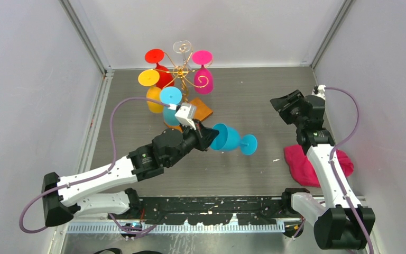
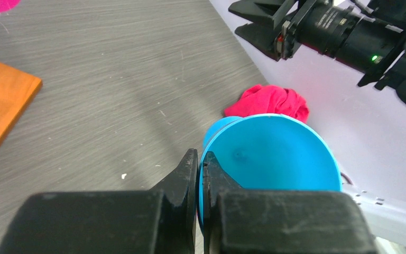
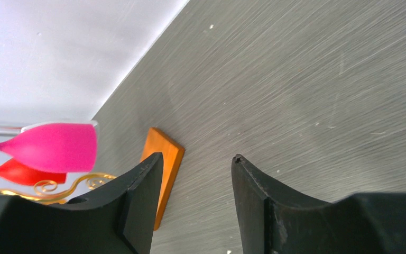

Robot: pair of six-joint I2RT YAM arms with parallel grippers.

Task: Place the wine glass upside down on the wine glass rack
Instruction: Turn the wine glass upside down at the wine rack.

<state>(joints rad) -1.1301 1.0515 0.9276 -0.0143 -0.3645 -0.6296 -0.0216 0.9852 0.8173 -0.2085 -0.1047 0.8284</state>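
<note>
**Rim grip before hanging.** The left gripper [image 2: 200, 165] is clamped on the rim of the turquoise, opaque, smooth-walled wine glass [image 1: 231, 138], with one finger inside the bowl and one outside, pressed together on the thin wall. The glass is held roughly level above the grey brushed table [image 1: 275, 90]. Its mouth is at the fingertips, and its stem and round foot [image 1: 249, 144] point away beyond them.

The wine glass rack [image 1: 182, 73], a gold wire stand with scroll arms on an orange-brown wooden base [image 1: 201, 109], stands near, off to the side of these fingers. Other stemmed glasses [image 1: 203, 79] hang on it, foot uppermost.

The right gripper [image 3: 195, 165] has its fingers apart with nothing between them. It sits well beyond the glass's foot, and a crumpled pink cloth [image 1: 317, 164] lies beside that arm.

**Handling.** The glass is probably light, stiff and slick. It looks like plastic, though the views cannot settle the material. A pinch on one edge of the rim may let the glass swing about the pads. Holding at the bowl end leaves the stem free to slide into a scroll arm.
</note>
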